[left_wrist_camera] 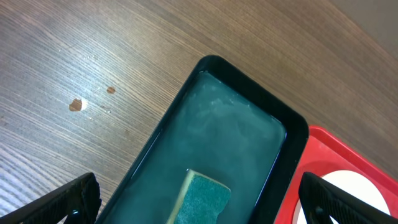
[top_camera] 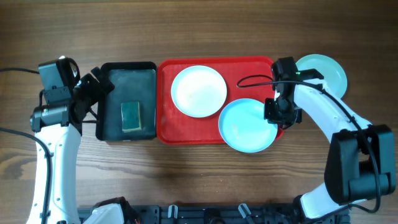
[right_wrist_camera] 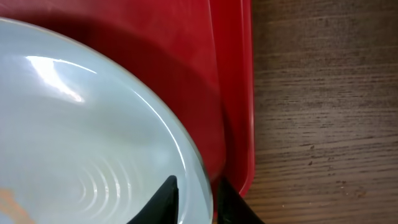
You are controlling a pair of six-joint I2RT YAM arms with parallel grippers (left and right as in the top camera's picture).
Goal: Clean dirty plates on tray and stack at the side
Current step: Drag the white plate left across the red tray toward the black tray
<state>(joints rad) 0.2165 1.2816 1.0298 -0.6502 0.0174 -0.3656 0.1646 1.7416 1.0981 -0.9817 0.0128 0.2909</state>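
Note:
The red tray (top_camera: pixel 168 118) lies mid-table. A white plate (top_camera: pixel 199 91) rests on its left half. A pale aqua plate (top_camera: pixel 245 126) sits at its front right, overhanging the front rim. My right gripper (top_camera: pixel 278 113) is closing on this plate's right rim; in the right wrist view the fingers (right_wrist_camera: pixel 198 200) straddle the rim of the plate (right_wrist_camera: pixel 81 137) above the tray (right_wrist_camera: pixel 230 74). A second aqua plate (top_camera: pixel 326 71) lies on the table right of the tray. My left gripper (top_camera: pixel 99 87) is open over the black basin; its fingers (left_wrist_camera: pixel 199 205) are high above its left edge.
A black basin (top_camera: pixel 127 78) with a green sponge (top_camera: pixel 130 116) stands left of the tray; the basin (left_wrist_camera: pixel 230 124) and sponge (left_wrist_camera: pixel 202 199) also show in the left wrist view. A black cable (top_camera: pixel 252 79) loops over the tray's right end.

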